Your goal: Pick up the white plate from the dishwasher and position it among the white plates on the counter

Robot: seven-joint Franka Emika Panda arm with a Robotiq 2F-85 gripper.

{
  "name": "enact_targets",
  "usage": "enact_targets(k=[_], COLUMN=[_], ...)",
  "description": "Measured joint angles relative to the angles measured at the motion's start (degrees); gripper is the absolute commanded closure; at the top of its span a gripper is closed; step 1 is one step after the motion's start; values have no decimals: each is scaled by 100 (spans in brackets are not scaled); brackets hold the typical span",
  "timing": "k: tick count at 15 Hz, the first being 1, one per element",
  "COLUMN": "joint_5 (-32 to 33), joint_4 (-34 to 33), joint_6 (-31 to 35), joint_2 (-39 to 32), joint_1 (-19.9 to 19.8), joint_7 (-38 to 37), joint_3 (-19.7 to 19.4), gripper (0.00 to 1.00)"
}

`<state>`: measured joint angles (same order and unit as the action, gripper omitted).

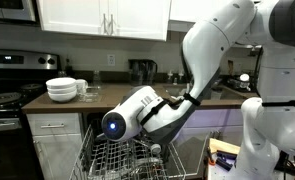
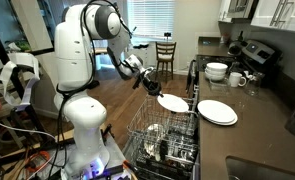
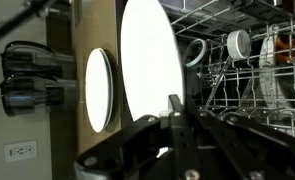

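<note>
My gripper [image 3: 173, 102] is shut on the rim of a white plate [image 3: 152, 60], which lies nearly flat and fills the middle of the wrist view. In an exterior view the held plate [image 2: 172, 102] hangs over the dishwasher rack [image 2: 162, 135], just beside the counter [image 2: 262, 125], with the gripper [image 2: 150, 87] on its left side. The white plates on the counter [image 2: 217, 112] lie flat a short way beyond it. They also show in the wrist view as a white plate [image 3: 99, 90] left of the held one. The rack [image 3: 252, 70] holds pale dishes.
A stack of deep white bowls [image 2: 217, 70] and mugs [image 2: 238, 79] stand further along the counter, near the black stove [image 2: 252, 50]. The bowls [image 1: 62, 90] stand at the left end of the counter [image 1: 112, 98]. A chair [image 2: 165, 55] stands across the room.
</note>
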<state>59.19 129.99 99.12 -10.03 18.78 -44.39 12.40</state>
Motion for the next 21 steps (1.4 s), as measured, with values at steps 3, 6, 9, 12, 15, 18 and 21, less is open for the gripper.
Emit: enact_targets(k=[3,6,9,12,15,18,21], joint_5=[15,87,375,724,928,983,989], joint_4=[-2,-3,4,26,43,48,46], joint_6=[-191,-364,-349,-90,247,531,684], joint_2=[99,213,331,443,510,549,566], joint_1=[1,1,-45,-201,-403,-601,-758], joint_7=[-6,-7,-7,-2,0,0,0], joint_3=[7,11,-6,-50,-156,-290,-421], gripper=[97,97,97,97,97,97,97])
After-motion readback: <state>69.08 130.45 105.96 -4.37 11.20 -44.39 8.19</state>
